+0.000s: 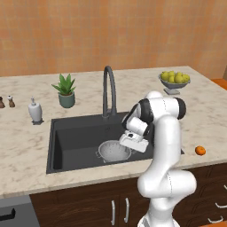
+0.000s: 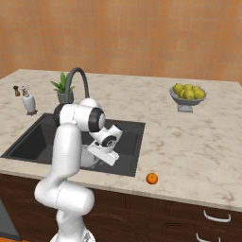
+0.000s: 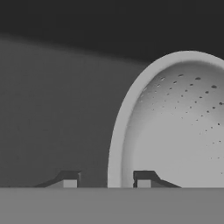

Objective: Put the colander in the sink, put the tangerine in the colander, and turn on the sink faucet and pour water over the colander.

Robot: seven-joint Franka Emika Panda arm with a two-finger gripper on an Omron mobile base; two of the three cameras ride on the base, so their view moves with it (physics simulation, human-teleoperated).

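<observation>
The silvery perforated colander (image 1: 113,152) sits on the floor of the dark grey sink (image 1: 73,137), near its front right. My gripper (image 1: 128,146) hangs low over the colander's right rim. In the hand view the gripper (image 3: 105,180) is open, its two fingertips (image 3: 66,180) standing on either side of the colander (image 3: 175,131) rim with a wide gap. The tangerine (image 1: 200,150) lies on the counter to the right of the sink, near the front edge, also seen as the tangerine (image 2: 151,178). The tall gooseneck faucet (image 1: 109,88) stands behind the basin with no water running.
A grey footed bowl of yellow-green fruits (image 1: 174,80) stands at the back right. A potted plant (image 1: 66,91), a white soap dispenser (image 1: 35,111) and two small shakers (image 1: 6,102) line the counter behind and left of the sink.
</observation>
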